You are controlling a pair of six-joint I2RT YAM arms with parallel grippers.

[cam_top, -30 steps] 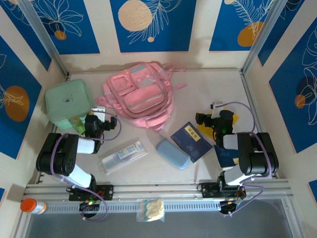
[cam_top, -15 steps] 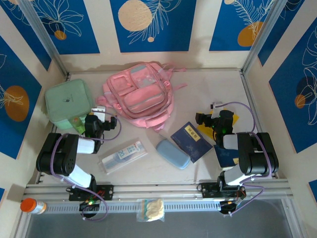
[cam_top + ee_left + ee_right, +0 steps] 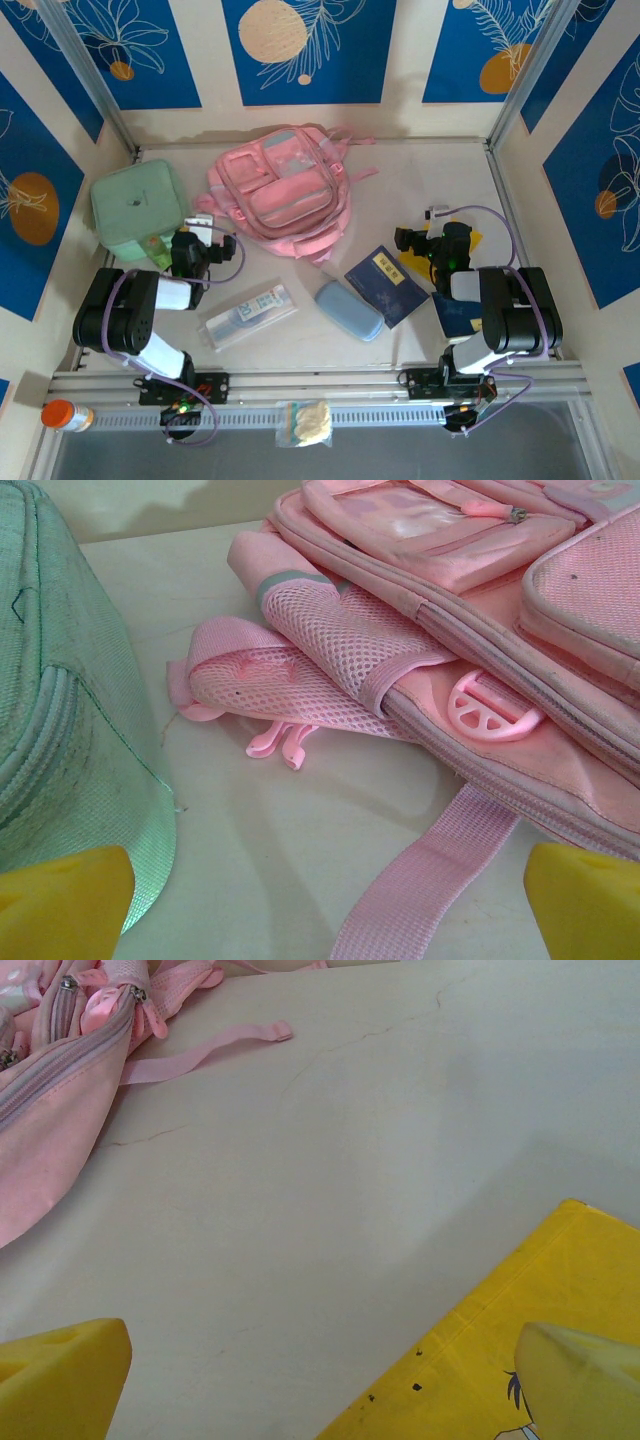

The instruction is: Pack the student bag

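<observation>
Nothing has moved since a second ago; both arms and every item sit as they were. Seen from its wrist, the left gripper [image 3: 322, 908] has its yellow fingertips wide apart with nothing between them; just ahead lie a loose pink strap [image 3: 430, 880] and the mesh side of the student bag [image 3: 480, 630], with a green case [image 3: 50, 680] close on its left. The right gripper [image 3: 320, 1380] is likewise spread and empty, over bare table [image 3: 380, 1140] beside a yellow book [image 3: 500, 1360]; the bag lies well off to its far left. From above, the bag rests flat at the far middle of the table, its long axis running far to near; it lies ahead and right of the left gripper, which looks the nearer arm to open it.
</observation>
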